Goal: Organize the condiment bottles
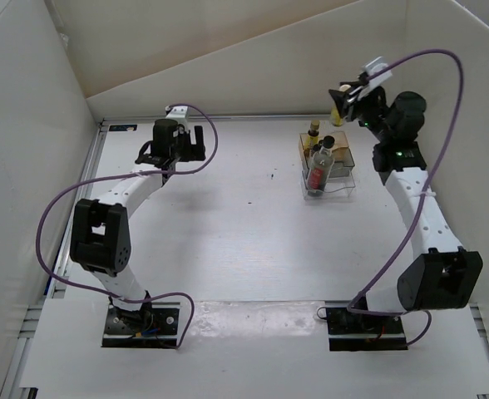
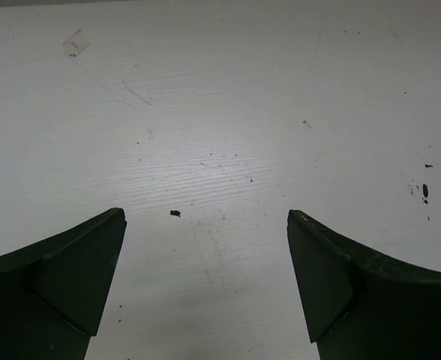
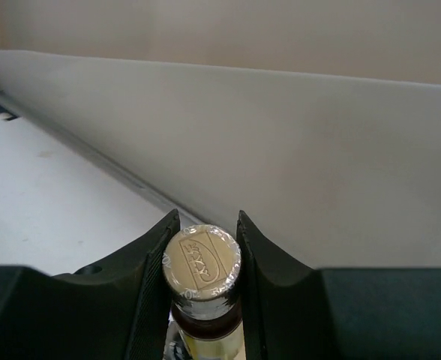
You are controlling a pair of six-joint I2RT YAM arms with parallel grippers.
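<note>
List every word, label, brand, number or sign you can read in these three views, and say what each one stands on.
Gold cap of the yellow bottle in the right pincer: embossed letters in a rounded frame, too blurred to read.
Red-filled bottle in the clear box: label too small to read.
Left wrist view: no text.

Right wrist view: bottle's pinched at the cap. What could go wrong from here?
1. The jaws grip the yellow bottle only at its foil-wrapped cap, so it could swing or slip out.
2. The clear box already holds a reddish bottle and others; lowering this one may knock them.
</note>
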